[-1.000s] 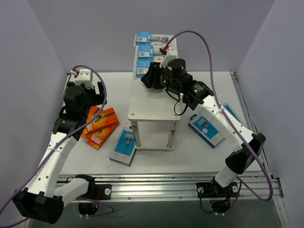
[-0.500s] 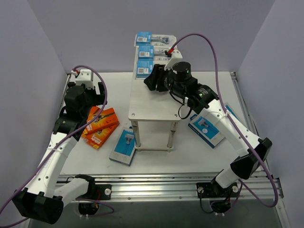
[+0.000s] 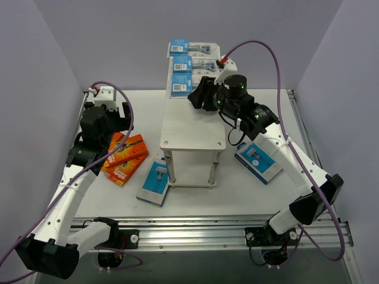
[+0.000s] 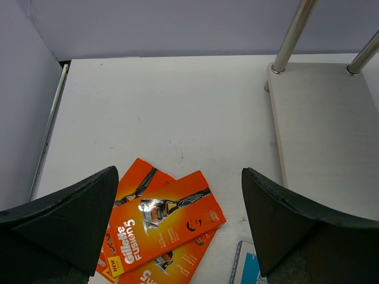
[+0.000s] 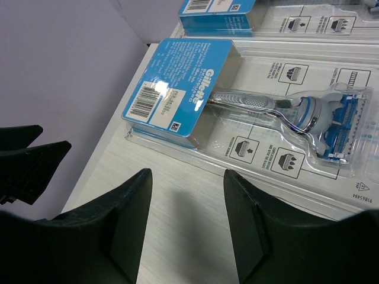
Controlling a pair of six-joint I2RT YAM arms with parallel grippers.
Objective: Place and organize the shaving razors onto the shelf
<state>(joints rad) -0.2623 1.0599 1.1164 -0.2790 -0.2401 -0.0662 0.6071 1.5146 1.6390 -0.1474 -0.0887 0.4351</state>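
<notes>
Razor pack (image 5: 254, 121): clear blister, blue card, silver-blue razor inside.

We see that the right gripper (image 3: 197, 96) has drawn back from the nearest blister pack (image 3: 180, 86) toward three o'clock over the shelf (image 3: 189, 131) top, its jaws now parted slightly wider, empty.

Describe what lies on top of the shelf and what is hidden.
Three blister packs lie in a row at the far end of the shelf top. From above, the right tool covers part of the clear end of the nearest pack.
</notes>
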